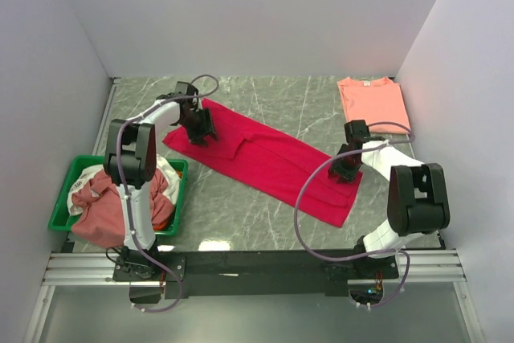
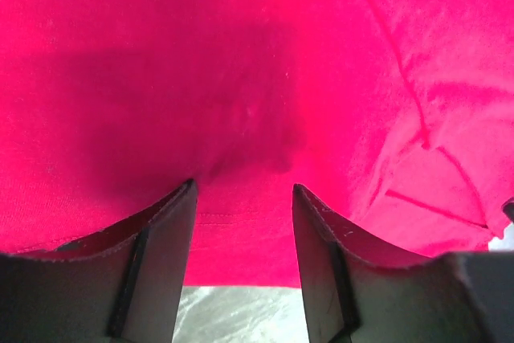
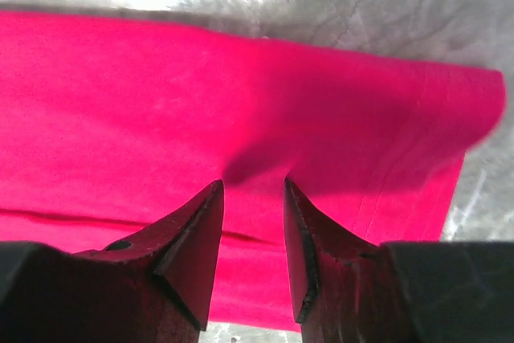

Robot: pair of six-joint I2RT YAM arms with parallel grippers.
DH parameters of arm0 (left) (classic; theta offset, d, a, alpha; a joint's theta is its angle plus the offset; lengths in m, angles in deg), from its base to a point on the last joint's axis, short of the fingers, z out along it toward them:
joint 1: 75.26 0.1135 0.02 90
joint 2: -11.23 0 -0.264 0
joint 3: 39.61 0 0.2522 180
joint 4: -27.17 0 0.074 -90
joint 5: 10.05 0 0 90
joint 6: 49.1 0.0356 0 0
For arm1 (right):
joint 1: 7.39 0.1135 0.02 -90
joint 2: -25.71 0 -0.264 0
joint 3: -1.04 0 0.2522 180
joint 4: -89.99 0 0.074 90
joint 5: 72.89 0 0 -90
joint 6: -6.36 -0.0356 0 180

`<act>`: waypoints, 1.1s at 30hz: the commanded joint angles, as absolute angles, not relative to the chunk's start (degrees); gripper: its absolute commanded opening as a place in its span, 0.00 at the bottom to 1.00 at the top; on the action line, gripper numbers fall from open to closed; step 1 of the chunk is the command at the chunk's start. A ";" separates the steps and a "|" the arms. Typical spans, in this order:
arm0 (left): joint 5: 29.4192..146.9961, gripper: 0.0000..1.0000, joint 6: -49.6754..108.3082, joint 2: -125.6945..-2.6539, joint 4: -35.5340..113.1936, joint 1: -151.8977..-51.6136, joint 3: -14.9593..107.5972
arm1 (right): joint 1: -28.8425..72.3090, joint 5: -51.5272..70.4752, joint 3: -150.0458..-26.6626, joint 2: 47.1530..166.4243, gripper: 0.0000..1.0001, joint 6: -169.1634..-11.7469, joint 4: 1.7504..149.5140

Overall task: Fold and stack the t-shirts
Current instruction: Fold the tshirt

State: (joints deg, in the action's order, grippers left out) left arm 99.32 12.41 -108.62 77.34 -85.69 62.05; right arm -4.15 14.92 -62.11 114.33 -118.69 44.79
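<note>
- crimson t-shirt (image 1: 265, 162): lies flat as a long band on the slant, from near the far-left corner of the table (image 1: 241, 226) down toward the near-right edge.
- handling, as judged: light, thin and limp. it will sag and crease wherever unsupported, and it is not fragile. best taken by a pinch at the hem or end corners, both ends together, so the band lifts level.
- left gripper (image 1: 199, 130): at the far-left end of the band. jaws stand well apart, tips press on the cloth with a faint pucker between them, nothing clamped.
- right gripper (image 1: 345, 168): at the near-right end. jaws are closer together but not closed. a small ridge of cloth rises at the tips, with no firm hold evident.
- salmon-pink t-shirt (image 1: 372, 102): folded, at the far-right corner, well apart from the red one.
- green tray (image 1: 64, 198): at the near-left edge, holding a heap of tees (image 1: 96, 214), unfolded.
- views: only the overhead view shows the band's whole lie, the tray and the folded shirt. only the wrist views show the jaw gaps and the hem stitching.
</note>
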 commanded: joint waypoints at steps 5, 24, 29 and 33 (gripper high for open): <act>95.15 0.57 15.58 -116.90 75.47 -85.54 69.75 | -3.70 12.90 -61.06 119.31 0.42 -118.97 43.45; 94.97 0.57 19.80 -132.03 74.60 -86.86 89.99 | 3.59 11.49 -51.31 111.94 0.42 -128.46 36.24; 96.47 0.57 20.33 -131.94 73.98 -88.26 90.78 | 6.75 11.49 -49.90 109.47 0.42 -131.09 36.24; 96.91 0.57 20.51 -131.85 73.80 -89.40 90.34 | 8.95 10.88 -49.98 109.99 0.43 -132.59 36.59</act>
